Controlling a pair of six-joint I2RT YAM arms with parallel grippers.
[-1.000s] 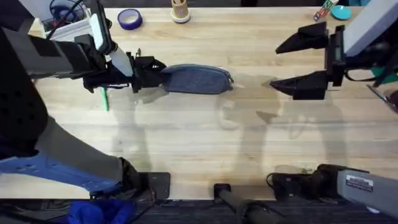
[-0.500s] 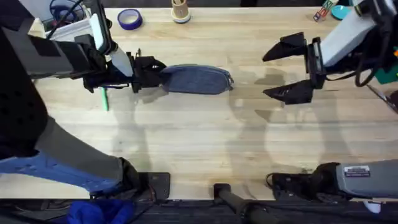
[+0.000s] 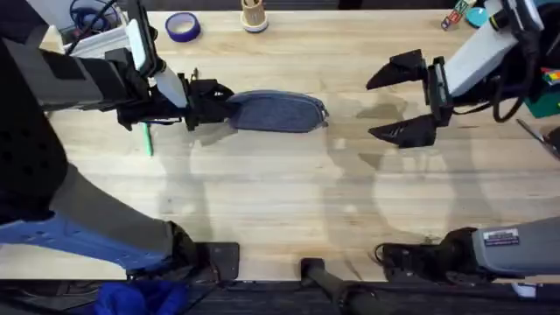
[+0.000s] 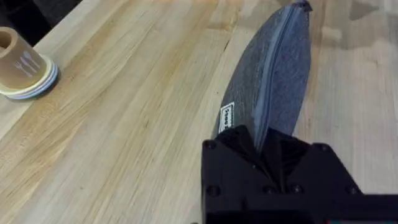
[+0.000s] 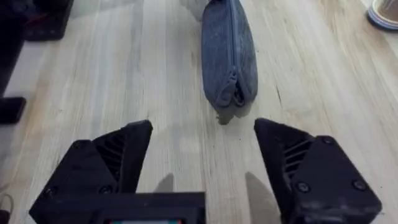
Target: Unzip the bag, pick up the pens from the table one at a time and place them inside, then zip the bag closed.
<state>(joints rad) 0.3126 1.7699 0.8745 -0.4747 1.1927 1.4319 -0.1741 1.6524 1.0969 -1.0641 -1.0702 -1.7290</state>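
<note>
My left gripper (image 3: pixel 217 99) is clamped on the near end of the bag (image 3: pixel 277 111), its black fingers (image 4: pixel 245 152) pinching the fabric where the zip line runs into them, a hold I judge is meant to anchor the pouch so the zip can be drawn along its length without the whole thing sliding. My right gripper (image 3: pixel 404 98) hangs spread wide above the table (image 3: pixel 280 192), well apart from the pouch's far end and facing it, its jaws lined up on either side of the puckered tip where what looks like the zip pull sits; I read that as the approach to take hold of the pull. The bag lies flat on the pale planks toward the back of the table, left of centre, an oblong of blue-grey denim-like cloth with rounded ends, a small white label on one flank and the zip, seemingly closed, running down its spine. A green pen (image 3: pixel 146 138) lies on the wood just beside my left arm, partly under it. Beyond the pouch stand a roll of blue tape (image 3: pixel 182 26) and a small tan cup (image 4: pixel 22 65) on a pale saucer, near the table's back edge.
</note>
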